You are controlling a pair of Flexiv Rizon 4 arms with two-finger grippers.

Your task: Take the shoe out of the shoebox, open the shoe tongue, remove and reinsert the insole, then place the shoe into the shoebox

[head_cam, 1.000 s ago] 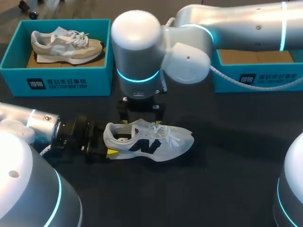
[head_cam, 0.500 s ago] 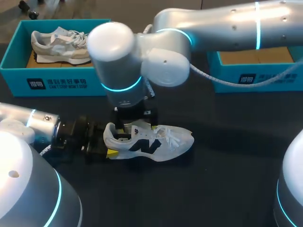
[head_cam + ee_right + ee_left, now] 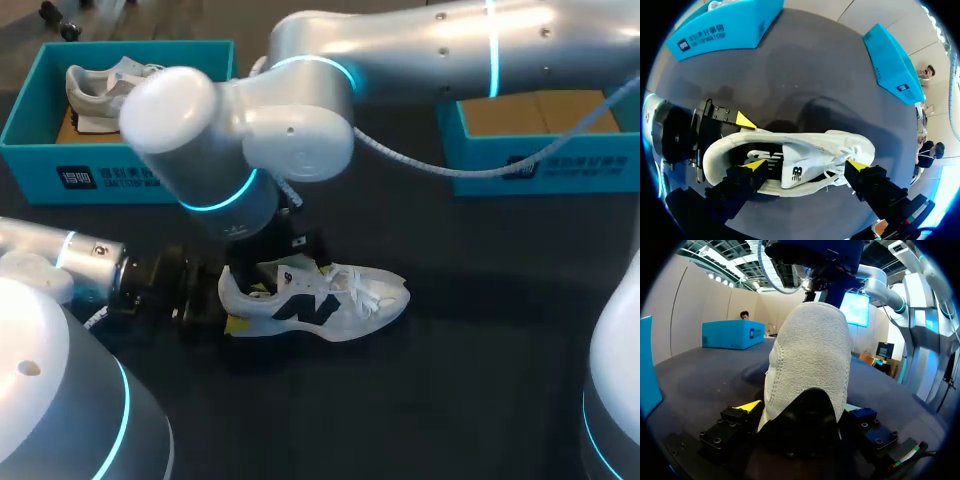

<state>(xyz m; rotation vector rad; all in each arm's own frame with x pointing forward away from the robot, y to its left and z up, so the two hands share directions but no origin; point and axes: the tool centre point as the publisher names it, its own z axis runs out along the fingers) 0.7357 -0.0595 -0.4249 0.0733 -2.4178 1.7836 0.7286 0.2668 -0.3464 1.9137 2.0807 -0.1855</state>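
Shoe: white sneaker (image 3: 320, 300) sits on its sole on the dark table (image 3: 480, 380), well apart from the teal shoebox (image 3: 540, 165).
My left gripper (image 3: 800, 406): at the sneaker's heel, fingers clamped against both its sides.
My right gripper (image 3: 806, 164): over the sneaker, spread wide, gripping nothing; one tip at the collar opening, the other beside the laces.

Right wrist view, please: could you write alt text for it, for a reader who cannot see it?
A white sneaker stands on a dark table under the open right claw, with one yellow-tipped finger at its opening and the other beside the laces. The left claw grips its heel; two teal shoeboxes stand beyond.
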